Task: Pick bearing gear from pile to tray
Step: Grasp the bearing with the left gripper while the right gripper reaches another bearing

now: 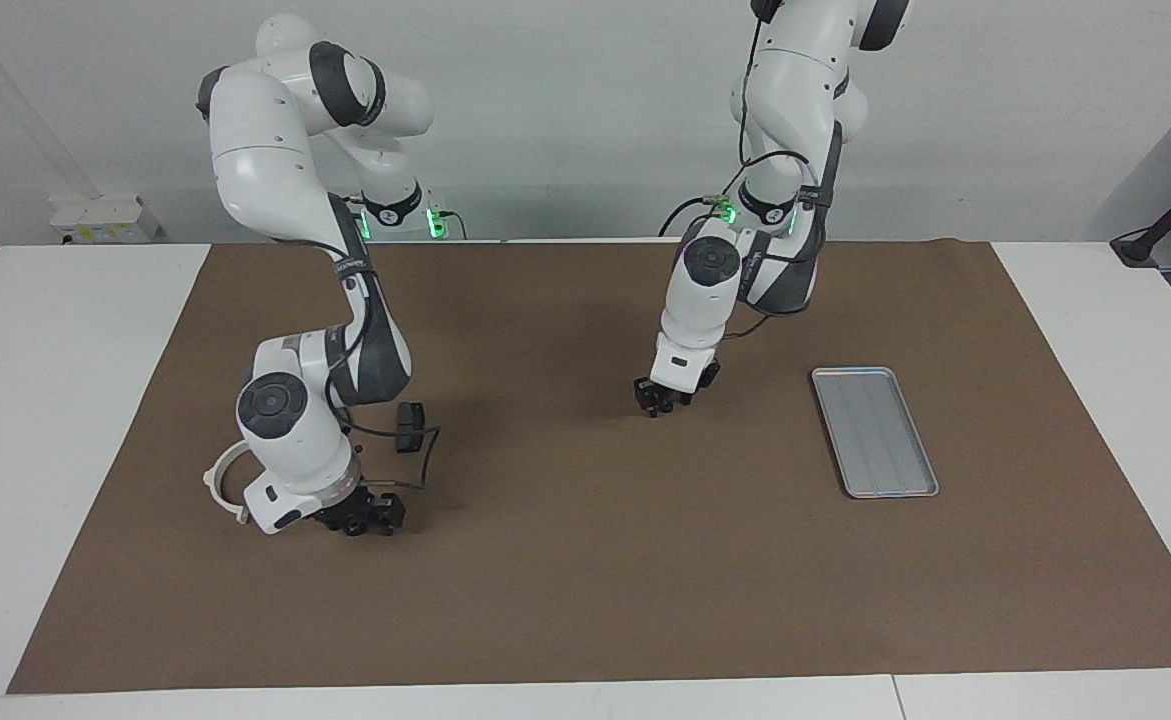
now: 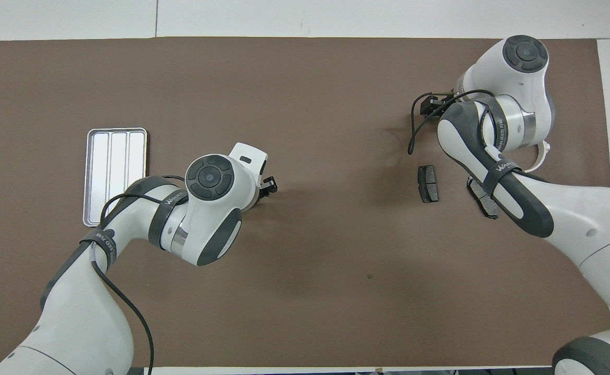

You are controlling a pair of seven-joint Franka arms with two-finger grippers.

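The pile lies at the right arm's end of the mat. It shows a white half-ring bracket (image 1: 217,487) (image 2: 542,156) and two dark brake pads (image 2: 428,183) (image 2: 484,200), one of them in the facing view (image 1: 410,425). No small round bearing gear shows; the right arm covers part of the pile. My right gripper (image 1: 360,517) (image 2: 431,104) is low over the mat beside the bracket, farther from the robots than the pads. My left gripper (image 1: 660,403) (image 2: 269,186) hangs low over the bare mat's middle. The silver ridged tray (image 1: 875,432) (image 2: 114,177) holds nothing.
A brown mat (image 1: 585,600) covers the white table. The tray lies toward the left arm's end, beside the left gripper. A black cable (image 2: 413,130) loops from the right wrist over the mat.
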